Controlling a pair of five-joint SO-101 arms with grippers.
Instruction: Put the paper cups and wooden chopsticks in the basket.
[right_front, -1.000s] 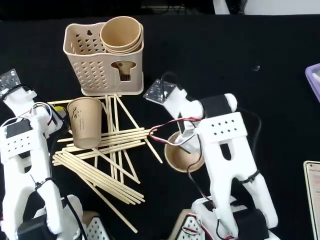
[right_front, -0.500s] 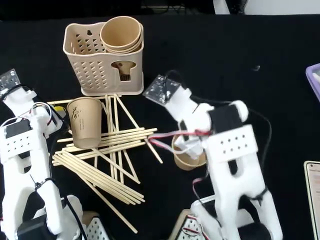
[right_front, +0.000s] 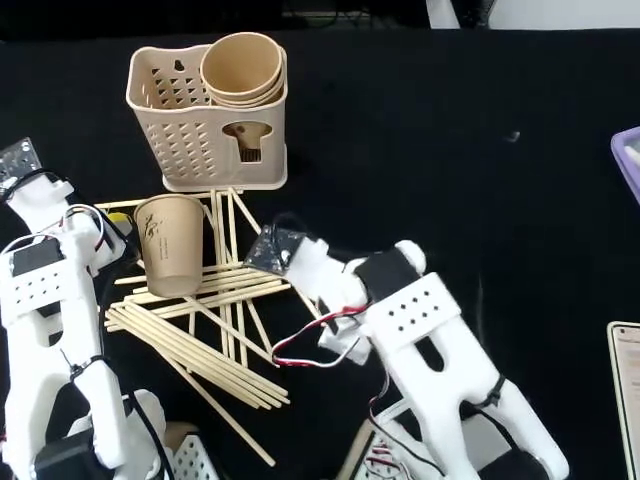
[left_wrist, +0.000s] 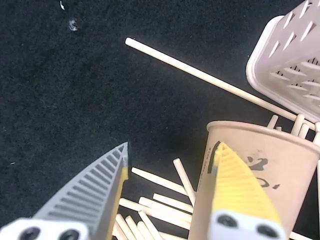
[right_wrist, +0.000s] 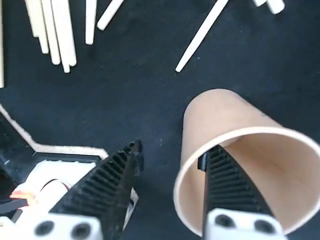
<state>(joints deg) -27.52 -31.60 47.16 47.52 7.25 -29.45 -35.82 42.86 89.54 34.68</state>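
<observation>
partly done: stacked cups (right_front: 243, 65) in the basket (right_front: 190, 150), chopsticks (right_front: 200, 335) strewn beside it under one upended cup (right_front: 168, 245) near the gaping, empty left end effector (left_wrist: 172, 146), another cup (right_wrist: 235, 125) tipped over farther off, rim straddled by the open right end effector (right_wrist: 171, 150).

Left gripper (left_wrist: 172, 150), fingers spread, hangs front-left of the basket (right_front: 200, 150); right gripper (right_wrist: 170, 152), likewise spread, sits farther in front.

Basket (left_wrist: 290, 60) half out of the left wrist view (printed paper cup (left_wrist: 295, 190) partly behind the left tool (left_wrist: 172, 146)).
</observation>
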